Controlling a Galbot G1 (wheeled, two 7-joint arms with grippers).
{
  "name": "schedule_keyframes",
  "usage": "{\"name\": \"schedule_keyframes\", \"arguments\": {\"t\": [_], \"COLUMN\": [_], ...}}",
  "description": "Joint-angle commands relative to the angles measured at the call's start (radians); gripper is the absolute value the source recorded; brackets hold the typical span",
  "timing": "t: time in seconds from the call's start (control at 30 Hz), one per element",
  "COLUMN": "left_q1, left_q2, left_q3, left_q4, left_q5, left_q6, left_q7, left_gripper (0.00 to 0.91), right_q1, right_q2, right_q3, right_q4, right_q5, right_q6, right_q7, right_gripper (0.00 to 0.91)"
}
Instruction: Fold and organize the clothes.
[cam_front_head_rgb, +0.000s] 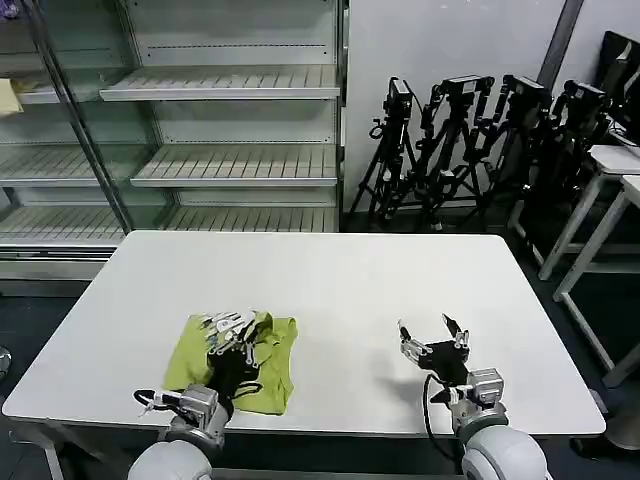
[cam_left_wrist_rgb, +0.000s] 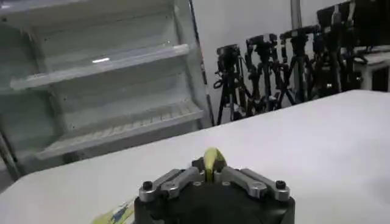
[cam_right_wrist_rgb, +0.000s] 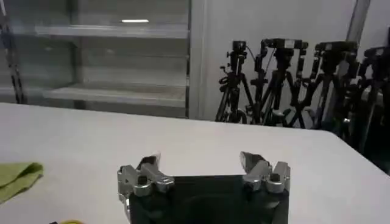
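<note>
The left gripper (cam_front_head_rgb: 232, 332) sits over the folded T-shirt (cam_front_head_rgb: 270, 360), fingers pinched together on a tuft of its fabric, with the bulk of the cloth bunched directly beneath it on the table (cam_front_head_rgb: 340, 290). The right gripper (cam_front_head_rgb: 432, 335) idles well off to the side, fingers spread and empty. Risk: so small a pinch may slip, or drag the fold open if lifted unsupported.
</note>
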Motion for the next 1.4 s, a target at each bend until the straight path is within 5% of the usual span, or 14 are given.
{"name": "schedule_keyframes", "arguments": {"t": [0.03, 0.13, 0.17, 0.23, 0.7, 1.03, 1.4], "left_q1": [-0.021, -0.024, -0.023, -0.022, -0.002, 0.168, 0.176], "left_q2": [-0.037, -0.047, -0.047, -0.052, -0.08, -0.039, -0.062], "left_q3": [0.03, 0.033, 0.034, 0.038, 0.012, -0.35, -0.44], "left_q4": [0.028, 0.051, 0.055, 0.059, -0.036, 0.066, 0.221], "left_q5": [-0.058, -0.051, -0.053, -0.052, -0.043, -0.09, -0.37], "left_q6": [0.02, 0.016, 0.017, 0.015, -0.146, -0.14, -0.091], "left_q7": [-0.021, -0.03, -0.029, -0.029, 0.019, 0.018, 0.086], "left_gripper": [0.02, 0.02, 0.252, 0.907, 0.907, 0.907, 0.907], "right_q1": [0.002, 0.004, 0.004, 0.004, 0.016, 0.027, 0.021], "right_q2": [0.004, 0.005, 0.005, 0.004, 0.005, 0.007, 0.007], "right_q3": [-0.005, -0.009, -0.01, -0.011, -0.025, -0.034, -0.049], "right_q4": [-0.002, -0.003, -0.003, -0.005, -0.016, -0.014, -0.012], "right_q5": [-0.003, -0.004, -0.004, -0.004, -0.004, -0.004, -0.012], "right_q6": [-0.001, 0.0, 0.0, 0.0, 0.002, 0.017, 0.018], "right_q7": [-0.001, -0.002, -0.002, -0.002, -0.006, -0.011, -0.012], "right_gripper": [0.907, 0.907, 0.907, 0.907, 0.907, 0.907, 0.907]}}
